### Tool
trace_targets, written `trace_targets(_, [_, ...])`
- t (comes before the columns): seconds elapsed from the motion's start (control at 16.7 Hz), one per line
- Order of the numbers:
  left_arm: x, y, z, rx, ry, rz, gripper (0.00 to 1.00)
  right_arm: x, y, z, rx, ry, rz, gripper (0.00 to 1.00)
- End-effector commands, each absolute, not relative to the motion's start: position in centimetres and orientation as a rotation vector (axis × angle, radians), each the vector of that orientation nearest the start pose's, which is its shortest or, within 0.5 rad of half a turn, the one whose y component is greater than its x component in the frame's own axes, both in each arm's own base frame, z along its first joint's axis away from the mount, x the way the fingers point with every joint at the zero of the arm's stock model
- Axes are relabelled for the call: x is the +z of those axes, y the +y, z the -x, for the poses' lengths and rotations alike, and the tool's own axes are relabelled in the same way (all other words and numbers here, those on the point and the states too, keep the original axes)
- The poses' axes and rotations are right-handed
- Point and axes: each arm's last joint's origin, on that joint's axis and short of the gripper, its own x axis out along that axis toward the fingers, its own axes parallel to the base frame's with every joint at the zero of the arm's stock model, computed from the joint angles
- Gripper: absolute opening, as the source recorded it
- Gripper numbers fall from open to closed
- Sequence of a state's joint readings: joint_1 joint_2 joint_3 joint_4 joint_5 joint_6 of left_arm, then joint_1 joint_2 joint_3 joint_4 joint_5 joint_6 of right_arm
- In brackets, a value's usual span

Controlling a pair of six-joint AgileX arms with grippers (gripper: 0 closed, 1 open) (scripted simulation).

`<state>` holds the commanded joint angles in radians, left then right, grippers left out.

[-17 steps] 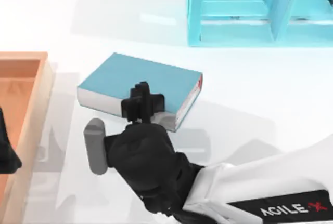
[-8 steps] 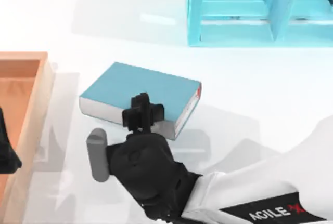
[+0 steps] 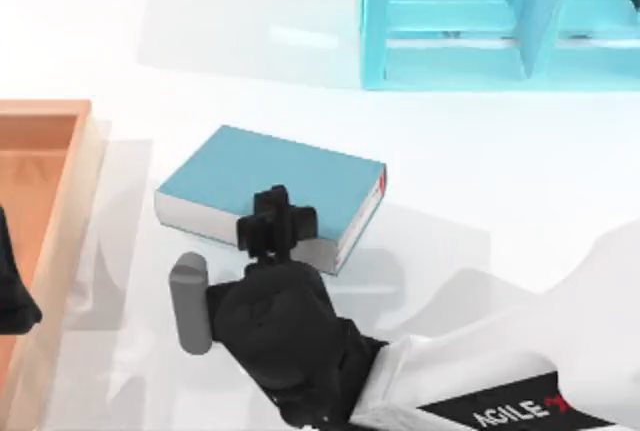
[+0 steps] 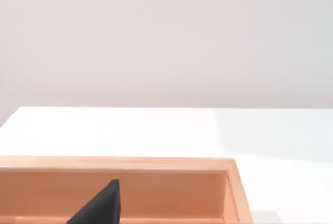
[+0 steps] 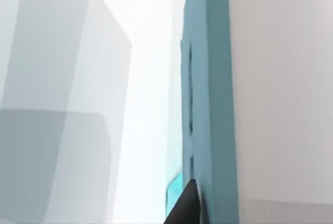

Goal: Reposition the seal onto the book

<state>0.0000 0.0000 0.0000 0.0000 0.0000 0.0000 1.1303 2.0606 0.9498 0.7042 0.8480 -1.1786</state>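
**Right gripper over the near edge of the book**

From above, the right gripper point(image 3: 277, 223) is hanging over the near long edge of the book point(image 3: 270, 176), whose teal cover is being lowered toward the white table point(image 3: 500, 171) near the centre. The red corner of the book is pointing toward the table's right side, and its white page edges are facing the near and right sides. The black wrist body is above the gripper's tips, which are pinching the book; the seal cannot be made out beneath them. A grey cylinder point(image 3: 188, 289) is projecting from the wrist's left side. The cyan shelf unit point(image 3: 500, 21) is standing at the far right. The wooden tray point(image 3: 60, 181) is lying at the left edge, with the left arm parked over it.
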Motion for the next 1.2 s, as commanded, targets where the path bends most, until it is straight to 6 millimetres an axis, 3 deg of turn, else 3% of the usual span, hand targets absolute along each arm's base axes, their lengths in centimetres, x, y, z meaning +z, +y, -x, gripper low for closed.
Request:
trace_targets(0.6, [16.0, -0.12, -10.57, 0.0, 0.0, 0.0, 1.0, 10.44, 34.74, -18.64, 0.403, 0.013, 1.512, 0.98])
trace_targets(1.2, [16.0, -0.12, -10.57, 0.0, 0.0, 0.0, 1.0, 10.36, 34.76, -18.51, 0.406, 0.015, 1.513, 1.0])
